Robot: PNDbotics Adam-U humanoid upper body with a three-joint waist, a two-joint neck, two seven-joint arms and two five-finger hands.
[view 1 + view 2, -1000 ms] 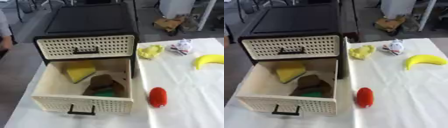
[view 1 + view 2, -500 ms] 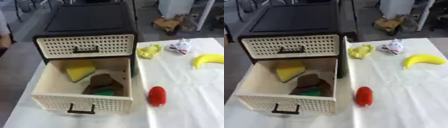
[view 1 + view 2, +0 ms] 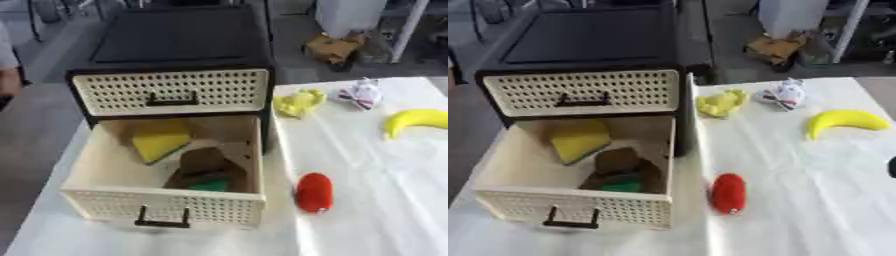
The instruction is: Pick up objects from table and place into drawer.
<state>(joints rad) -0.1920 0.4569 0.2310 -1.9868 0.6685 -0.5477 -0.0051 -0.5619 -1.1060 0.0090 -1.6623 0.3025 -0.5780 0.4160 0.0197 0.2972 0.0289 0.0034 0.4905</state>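
Note:
The cream lower drawer [image 3: 105, 192] of a black cabinet [image 3: 179, 37] stands pulled out over the table. In it lie a yellow sponge [image 3: 160, 144], a brown lump [image 3: 203, 162] and something green [image 3: 213, 185]. On the white cloth to the right are a red oblong thing [image 3: 314, 192], a crumpled yellow thing [image 3: 297, 102], a white packet with red and blue [image 3: 361, 94] and a banana [image 3: 417, 120]. A small black part, seemingly of my right hand [image 3: 892, 167], shows at the right edge of the right eye view. My left hand shows in no view.
The upper drawer [image 3: 171, 91] is closed. The white tablecloth [image 3: 385, 210] runs to the right and front. On the floor behind the table lie a brown bag [image 3: 334, 47] and white furniture legs. A person's arm shows at the far left edge.
The things on the table have not moved; the whole picture shifted slightly. A black part has come in at the right edge of the right eye view.

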